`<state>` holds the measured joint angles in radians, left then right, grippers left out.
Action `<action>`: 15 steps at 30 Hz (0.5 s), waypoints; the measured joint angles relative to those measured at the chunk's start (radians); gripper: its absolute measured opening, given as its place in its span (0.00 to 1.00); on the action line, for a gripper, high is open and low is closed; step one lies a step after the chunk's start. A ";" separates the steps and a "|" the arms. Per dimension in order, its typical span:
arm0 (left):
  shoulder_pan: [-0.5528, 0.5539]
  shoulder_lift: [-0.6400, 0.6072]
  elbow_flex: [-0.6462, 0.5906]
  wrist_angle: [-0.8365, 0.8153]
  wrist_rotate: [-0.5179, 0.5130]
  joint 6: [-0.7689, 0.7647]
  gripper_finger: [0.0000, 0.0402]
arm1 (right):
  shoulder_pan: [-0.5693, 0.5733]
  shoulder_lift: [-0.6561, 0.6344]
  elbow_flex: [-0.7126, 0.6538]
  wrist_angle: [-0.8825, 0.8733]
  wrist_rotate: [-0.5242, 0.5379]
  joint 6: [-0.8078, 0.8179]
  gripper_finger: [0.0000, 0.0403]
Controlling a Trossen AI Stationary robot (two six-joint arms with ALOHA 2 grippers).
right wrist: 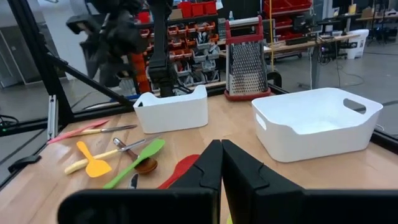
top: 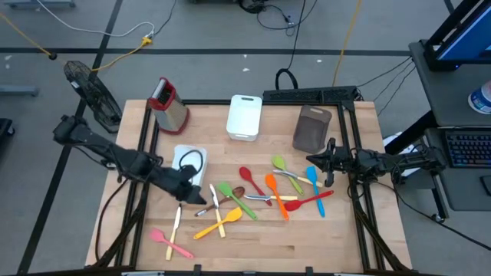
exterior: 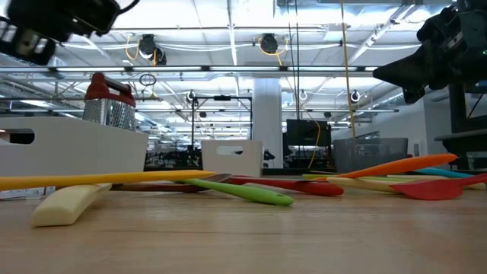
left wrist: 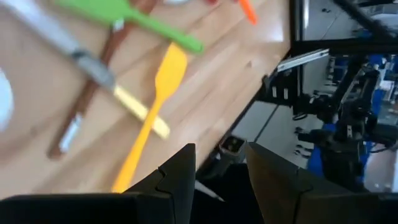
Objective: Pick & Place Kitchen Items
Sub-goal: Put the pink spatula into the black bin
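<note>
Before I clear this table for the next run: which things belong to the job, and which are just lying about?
Job items:
yellow spatula
green spatula
orange spatula
blue spatula
pink spatula

Lying about:
box grater
white bin
grey bin

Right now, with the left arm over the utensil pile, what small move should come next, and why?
Probably lower the left gripper toward the yellow spatula and close on it. Its fingers stand apart and empty above the table, and that spatula lies just ahead of them. The right gripper waits shut, away from the left arm.
</note>
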<state>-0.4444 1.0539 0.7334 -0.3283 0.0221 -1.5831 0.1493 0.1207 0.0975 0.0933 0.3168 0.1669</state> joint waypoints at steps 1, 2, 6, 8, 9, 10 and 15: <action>-0.025 0.009 0.011 -0.009 -0.003 -0.032 0.37 | 0.000 0.000 0.000 0.000 0.000 0.000 0.01; -0.051 0.018 0.025 -0.022 -0.005 -0.065 0.37 | 0.000 0.000 0.000 0.000 0.000 0.000 0.01; -0.145 0.066 0.114 -0.182 0.009 -0.251 0.37 | 0.000 0.000 0.000 0.000 0.003 0.000 0.01; -0.184 0.095 0.158 -0.289 0.042 -0.378 0.37 | 0.000 0.000 0.000 0.000 0.031 0.001 0.01; -0.204 0.108 0.176 -0.330 0.062 -0.444 0.37 | 0.000 0.000 0.000 0.000 0.048 0.001 0.01; -0.224 0.122 0.188 -0.362 0.083 -0.511 0.37 | 0.000 0.000 0.000 0.000 0.061 0.001 0.01; -0.329 0.180 0.194 -0.357 0.214 -0.858 0.37 | 0.000 0.000 0.000 0.000 0.106 0.002 0.01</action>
<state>-0.7737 1.2339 0.9272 -0.6849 0.2359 -2.4410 0.1493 0.1207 0.0975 0.0937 0.4232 0.1692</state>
